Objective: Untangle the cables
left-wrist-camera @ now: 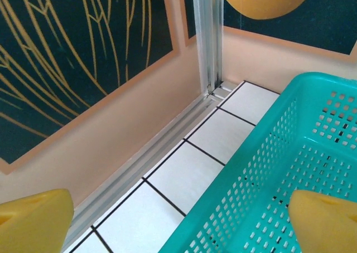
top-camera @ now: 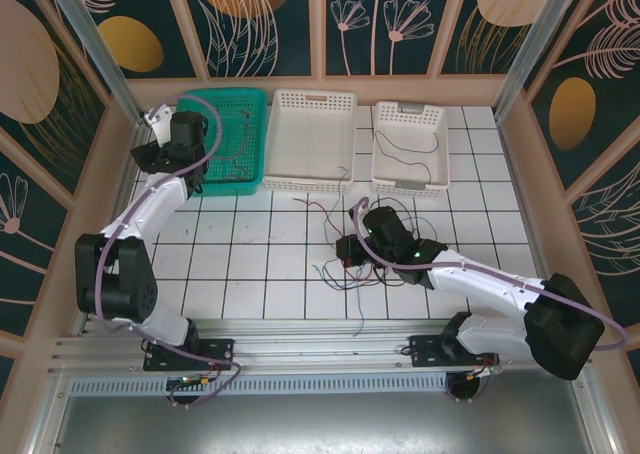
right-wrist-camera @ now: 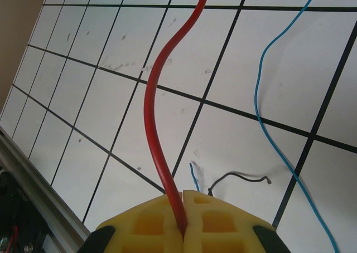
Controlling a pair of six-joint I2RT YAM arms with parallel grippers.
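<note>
Your right pincer (right-wrist-camera: 183, 214) is clamped on the red cable (right-wrist-camera: 152, 97), and a blue cable (right-wrist-camera: 259, 91) lies just beside it on the desk (right-wrist-camera: 100, 97). Other cables (top-camera: 340, 266) lie tangled close by. Your left pincer (left-wrist-camera: 178, 225) gapes wide over the rim of the teal basket (left-wrist-camera: 262, 152).

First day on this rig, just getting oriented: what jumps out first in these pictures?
The red wire clamped between the right gripper's yellow pads, running up across the white tiled table. Then the loose tangle of thin coloured wires mid-table beside that gripper, and the open left gripper above the edge of the teal perforated plastic basket at the far left.
</note>
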